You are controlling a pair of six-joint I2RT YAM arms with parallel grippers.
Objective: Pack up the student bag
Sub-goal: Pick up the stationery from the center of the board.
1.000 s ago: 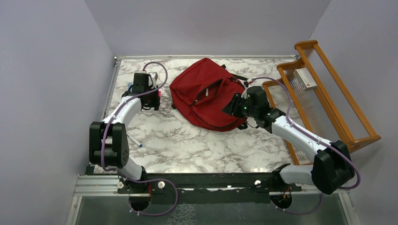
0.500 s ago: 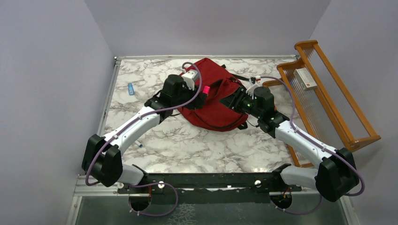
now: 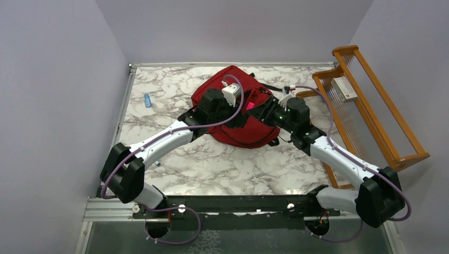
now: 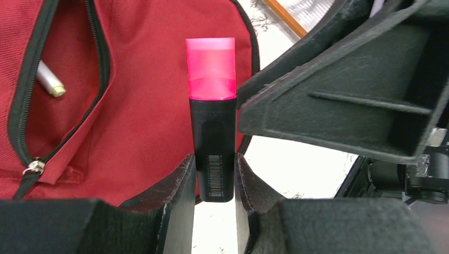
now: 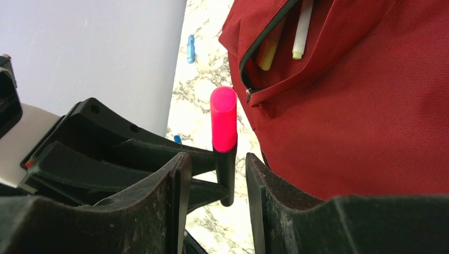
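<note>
Two pens are held in the flat-lying bag's pocket; a highlighter is clamped by the left gripper, the right gripper parted around it.

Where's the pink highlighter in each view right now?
Left wrist: pink highlighter at centre, upright, clamped by the left gripper.
Right wrist: centre, cap up, between the open right gripper fingers, a gap on each side.
Top external: visible where both wrists meet above the student bag.
Shared landmark: the red student bag.
</note>
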